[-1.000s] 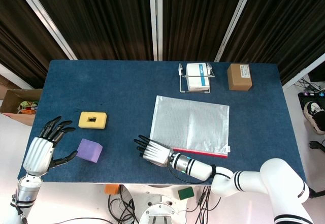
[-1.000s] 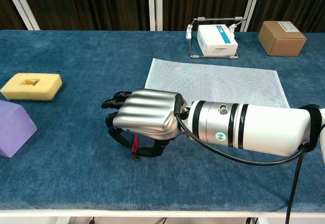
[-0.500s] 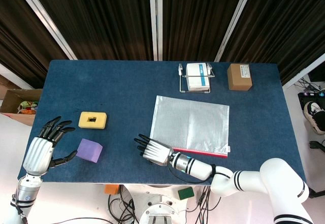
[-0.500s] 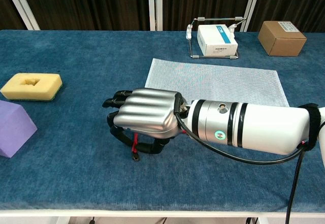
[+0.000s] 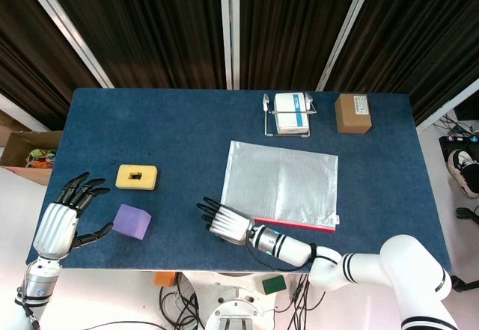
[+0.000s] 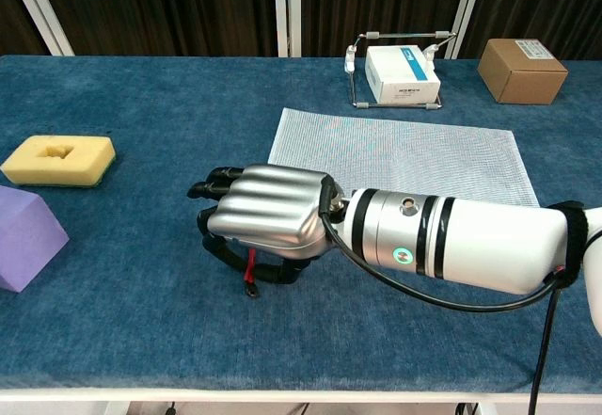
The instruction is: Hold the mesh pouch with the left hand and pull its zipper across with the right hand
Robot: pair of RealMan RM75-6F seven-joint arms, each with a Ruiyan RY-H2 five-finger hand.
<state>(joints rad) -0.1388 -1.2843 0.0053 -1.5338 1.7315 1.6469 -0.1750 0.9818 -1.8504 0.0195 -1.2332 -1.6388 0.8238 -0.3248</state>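
Pinching the red zipper pull (image 6: 250, 269) between thumb and fingers, my right hand (image 6: 266, 220) sat low over the near desk (image 5: 179, 120), left of the mesh pouch (image 5: 281, 182), which lay flat further back with its red zipper edge (image 5: 296, 224) toward me. My left hand (image 5: 63, 218) hung at the desk's left corner, fingers spread wide and holding nothing, well apart from the pouch. That was my worry: with nothing pinning the pouch, dragging the pull could slide or bunch the whole pouch, or the small tab could slip from my pinch. Against half a second earlier, the right hand had stayed in place; the left hand and the pouch had not moved.
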